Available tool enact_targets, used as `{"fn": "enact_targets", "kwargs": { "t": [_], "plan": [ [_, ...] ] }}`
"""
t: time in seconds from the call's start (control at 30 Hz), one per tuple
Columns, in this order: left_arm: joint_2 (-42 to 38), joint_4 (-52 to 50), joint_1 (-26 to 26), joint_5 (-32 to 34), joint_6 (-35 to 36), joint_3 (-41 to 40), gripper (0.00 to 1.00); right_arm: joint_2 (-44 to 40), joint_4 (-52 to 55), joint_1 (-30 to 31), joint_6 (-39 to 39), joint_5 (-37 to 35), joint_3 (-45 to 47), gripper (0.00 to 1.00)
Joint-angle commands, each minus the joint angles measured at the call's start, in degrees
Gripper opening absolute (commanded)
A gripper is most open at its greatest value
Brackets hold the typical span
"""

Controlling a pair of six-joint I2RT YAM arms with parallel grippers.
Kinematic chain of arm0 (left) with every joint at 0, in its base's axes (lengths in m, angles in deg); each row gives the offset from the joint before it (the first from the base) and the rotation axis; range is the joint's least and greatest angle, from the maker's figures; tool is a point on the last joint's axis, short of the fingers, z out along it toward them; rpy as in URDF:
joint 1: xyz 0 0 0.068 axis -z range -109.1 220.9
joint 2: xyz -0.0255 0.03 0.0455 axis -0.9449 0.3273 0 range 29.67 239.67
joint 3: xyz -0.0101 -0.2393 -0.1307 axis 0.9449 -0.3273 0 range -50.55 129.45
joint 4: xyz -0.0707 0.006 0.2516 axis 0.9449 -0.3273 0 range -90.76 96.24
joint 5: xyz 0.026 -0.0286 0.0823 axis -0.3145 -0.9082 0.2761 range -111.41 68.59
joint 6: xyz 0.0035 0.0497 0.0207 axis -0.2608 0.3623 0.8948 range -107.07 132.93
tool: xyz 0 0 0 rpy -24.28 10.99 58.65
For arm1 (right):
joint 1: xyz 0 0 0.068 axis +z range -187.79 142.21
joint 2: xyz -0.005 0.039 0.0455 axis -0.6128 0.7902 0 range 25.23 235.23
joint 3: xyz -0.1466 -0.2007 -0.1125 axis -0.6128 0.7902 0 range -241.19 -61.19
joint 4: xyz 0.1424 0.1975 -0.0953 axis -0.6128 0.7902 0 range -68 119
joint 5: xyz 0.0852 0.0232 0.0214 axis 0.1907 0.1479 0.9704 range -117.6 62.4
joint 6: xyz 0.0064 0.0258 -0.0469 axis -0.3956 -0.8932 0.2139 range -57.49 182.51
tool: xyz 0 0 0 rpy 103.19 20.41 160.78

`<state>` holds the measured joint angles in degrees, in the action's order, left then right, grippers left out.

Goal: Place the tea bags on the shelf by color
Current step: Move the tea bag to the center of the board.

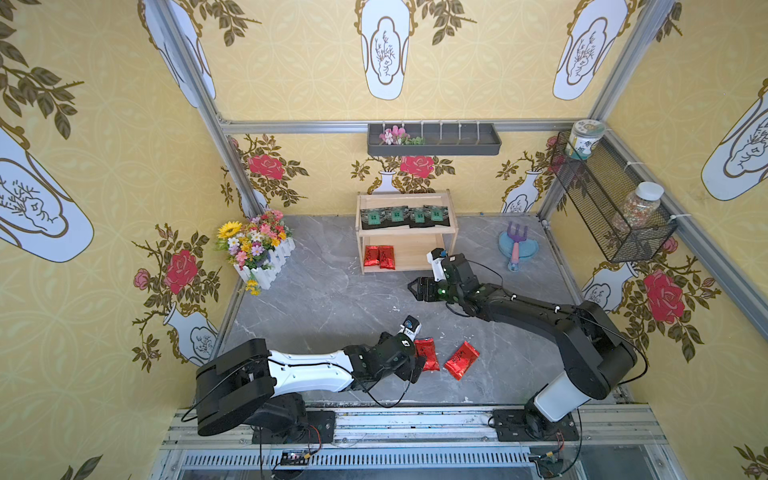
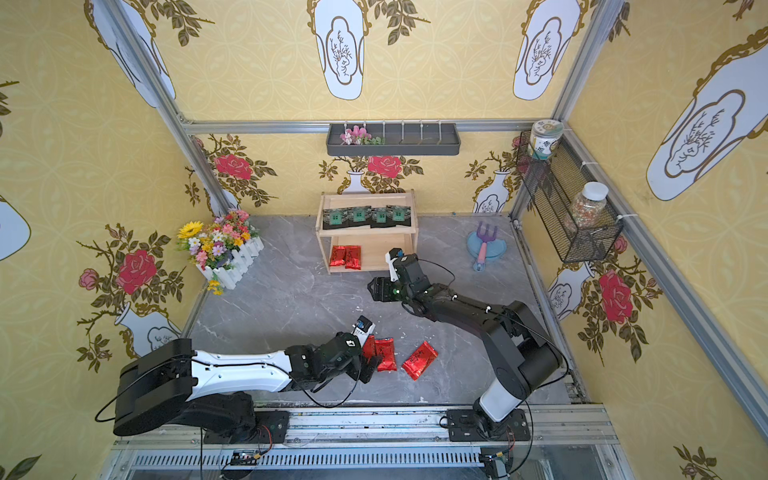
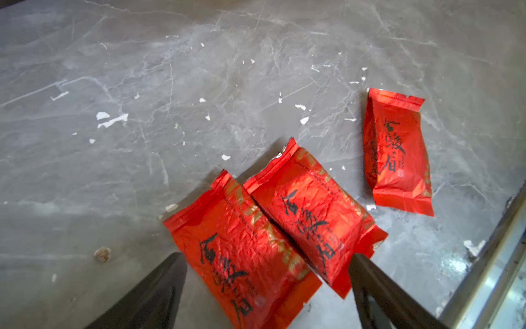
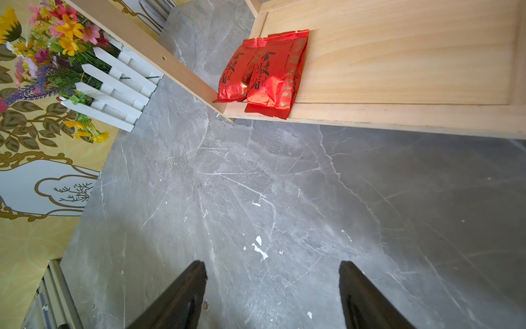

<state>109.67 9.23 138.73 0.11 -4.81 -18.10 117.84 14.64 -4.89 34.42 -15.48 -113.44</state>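
The shelf (image 1: 403,195) stands at middle of bench (image 1: 316,291) back edge. Upper tier: 4 black tea bags (image 1: 405,216) in a row. Lower tier, left end: 2 red tea bags (image 1: 379,257). Near front edge lie 3 loose red bags (image 3: 310,213). The left tool (image 3: 267,256) is released, jaws wide over two overlapping ones. The right tool (image 4: 272,263), released & empty, hangs in front of shelf.

- Left arm lies low and stretched out; left gripper (image 3: 266,256) tipped downward, jaws wide apart.
- Right arm bent at elbow; right gripper (image 4: 272,265) jaws spread too.
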Motion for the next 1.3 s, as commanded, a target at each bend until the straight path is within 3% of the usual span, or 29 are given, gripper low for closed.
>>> {"fn": "enact_targets", "kwargs": {
  "t": [0.0,0.3,0.53,0.8,1.07,1.27],
  "plan": [
    [-0.27,-4.17,0.95,1.78,-2.17,-0.34,0.95,0.19,-1.00,-0.25,-0.36,0.52,-0.36,0.78],
    [-0.32,-6.53,1.78,0.63,-6.87,-0.83,0.94,0.59,-1.93,-0.66,-1.08,1.44,-0.04,0.79],
    [6.25,-7.64,1.78,0.86,-9.25,1.47,0.92,0.36,-2.14,-1.09,-1.45,1.68,0.31,0.79],
    [8.40,-9.81,1.37,7.55,-12.81,2.79,0.89,0.45,-2.66,-1.40,-1.78,2.37,0.43,0.79],
    [8.84,-5.88,-4.48,7.18,-12.83,2.68,0.81,0.88,-3.20,-1.35,-2.50,3.22,0.64,0.79],
    [6.44,1.46,-10.92,1.01,-9.56,0.97,0.80,1.20,-4.54,-1.34,-3.91,4.29,1.16,0.79]
  ]
}}
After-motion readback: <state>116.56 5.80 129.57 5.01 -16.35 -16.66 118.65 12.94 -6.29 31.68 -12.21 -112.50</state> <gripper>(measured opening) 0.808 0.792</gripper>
